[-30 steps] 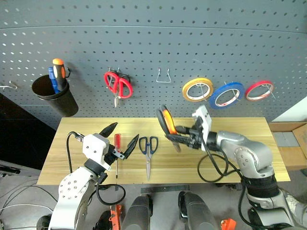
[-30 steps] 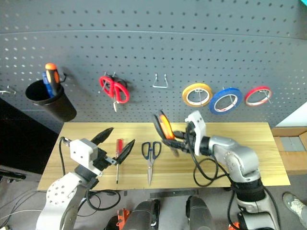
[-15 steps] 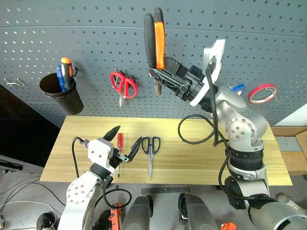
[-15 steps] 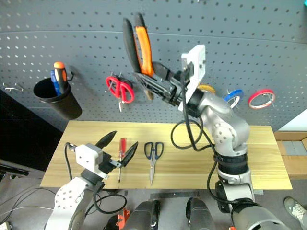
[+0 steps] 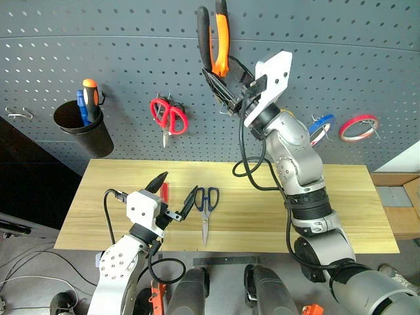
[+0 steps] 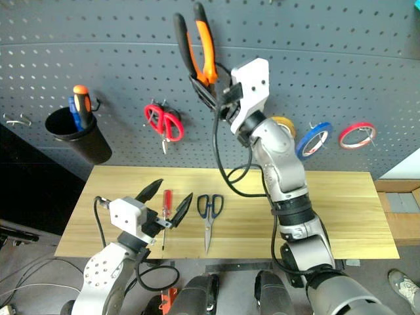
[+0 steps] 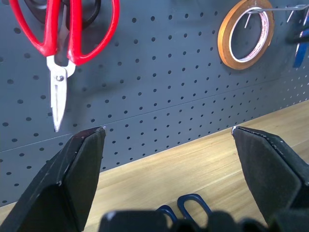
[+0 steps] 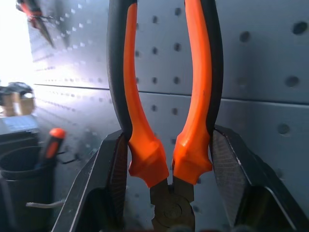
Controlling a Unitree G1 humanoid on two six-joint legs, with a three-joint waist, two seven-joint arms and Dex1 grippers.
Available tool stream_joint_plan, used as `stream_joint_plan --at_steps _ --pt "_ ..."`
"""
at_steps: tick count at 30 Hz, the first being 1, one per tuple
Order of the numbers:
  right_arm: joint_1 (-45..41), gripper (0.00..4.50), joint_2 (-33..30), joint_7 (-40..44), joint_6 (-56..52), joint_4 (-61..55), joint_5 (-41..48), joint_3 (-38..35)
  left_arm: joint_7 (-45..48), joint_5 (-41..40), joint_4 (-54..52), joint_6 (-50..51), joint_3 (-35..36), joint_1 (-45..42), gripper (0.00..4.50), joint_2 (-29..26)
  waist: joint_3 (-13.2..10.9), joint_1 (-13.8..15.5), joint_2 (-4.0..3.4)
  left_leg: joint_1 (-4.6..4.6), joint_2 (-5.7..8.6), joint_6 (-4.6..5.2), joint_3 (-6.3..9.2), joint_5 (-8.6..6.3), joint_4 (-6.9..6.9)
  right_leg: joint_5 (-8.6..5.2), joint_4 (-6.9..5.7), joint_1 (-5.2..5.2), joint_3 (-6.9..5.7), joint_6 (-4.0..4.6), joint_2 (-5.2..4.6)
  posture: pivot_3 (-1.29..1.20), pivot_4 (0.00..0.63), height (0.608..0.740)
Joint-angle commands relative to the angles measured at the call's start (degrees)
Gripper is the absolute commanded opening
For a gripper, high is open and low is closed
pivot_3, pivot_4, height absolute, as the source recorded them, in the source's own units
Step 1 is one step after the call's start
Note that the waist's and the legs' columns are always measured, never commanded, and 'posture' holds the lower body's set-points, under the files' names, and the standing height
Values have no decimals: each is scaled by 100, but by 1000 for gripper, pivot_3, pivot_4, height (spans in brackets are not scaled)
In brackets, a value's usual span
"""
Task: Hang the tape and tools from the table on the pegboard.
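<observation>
My right gripper (image 5: 226, 88) is raised high against the dark grey pegboard (image 5: 131, 52), shut on the orange-and-black pliers (image 5: 213, 39) just below their handles, which point straight up. The right wrist view shows the pliers (image 8: 164, 96) clamped between both fingers (image 8: 111, 179). My left gripper (image 5: 172, 193) hovers open low over the table (image 5: 354, 197), straddling the red-handled screwdriver (image 6: 165, 200). The dark-blue-handled scissors (image 5: 206, 200) lie just to its right. The blue tape (image 6: 312, 139) hangs on the pegboard, partly behind my right arm.
A black cup (image 5: 82, 128) holding orange and blue screwdrivers hangs at the left. Red scissors (image 5: 168, 116), a yellow tape ring (image 7: 244, 31) and a red tape ring (image 5: 357, 126) also hang on the board. A bare wire hook (image 5: 20, 113) sits far left.
The right arm has lifted the pliers from just above the table up to the pegboard and rolled the wrist, so the handles now point up. The left gripper has stayed put.
</observation>
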State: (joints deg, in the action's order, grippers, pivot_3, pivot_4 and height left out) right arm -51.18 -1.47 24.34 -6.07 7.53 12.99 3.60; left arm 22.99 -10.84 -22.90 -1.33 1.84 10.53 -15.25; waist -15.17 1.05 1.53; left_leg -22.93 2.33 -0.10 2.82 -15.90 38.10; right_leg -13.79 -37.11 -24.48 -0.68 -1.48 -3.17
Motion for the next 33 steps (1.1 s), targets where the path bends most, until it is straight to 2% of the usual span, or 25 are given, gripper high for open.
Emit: stream_joint_plan --at_steps 1,14,25,33 --pt "-110 1971 70 23 484 49 -131 54 -69 58 -221 -62 -80 47 4500 35 0 -2 0 0 0 0 0 0 0 0 -1 0 0 0 0 88 212 740" --pt "-90 1971 -28 -348 1209 895 -456 -186 -173 51 -381 61 -82 110 4500 -3 0 14 0 2 0 -3 0 3 6 2 -13 0 0 3 1 107 209 740" --pt "502 1971 -73 -480 1053 768 -794 87 -171 58 -374 112 -54 89 4500 -54 5 19 -1 5 0 -3 -1 3 20 6 -35 0 2 10 1 104 217 740" --pt "541 1971 -98 -762 883 978 -1177 183 -193 99 -367 142 -54 87 4500 -56 9 20 -2 8 -1 -2 -5 2 61 4 -80 -5 6 12 2 106 217 740"
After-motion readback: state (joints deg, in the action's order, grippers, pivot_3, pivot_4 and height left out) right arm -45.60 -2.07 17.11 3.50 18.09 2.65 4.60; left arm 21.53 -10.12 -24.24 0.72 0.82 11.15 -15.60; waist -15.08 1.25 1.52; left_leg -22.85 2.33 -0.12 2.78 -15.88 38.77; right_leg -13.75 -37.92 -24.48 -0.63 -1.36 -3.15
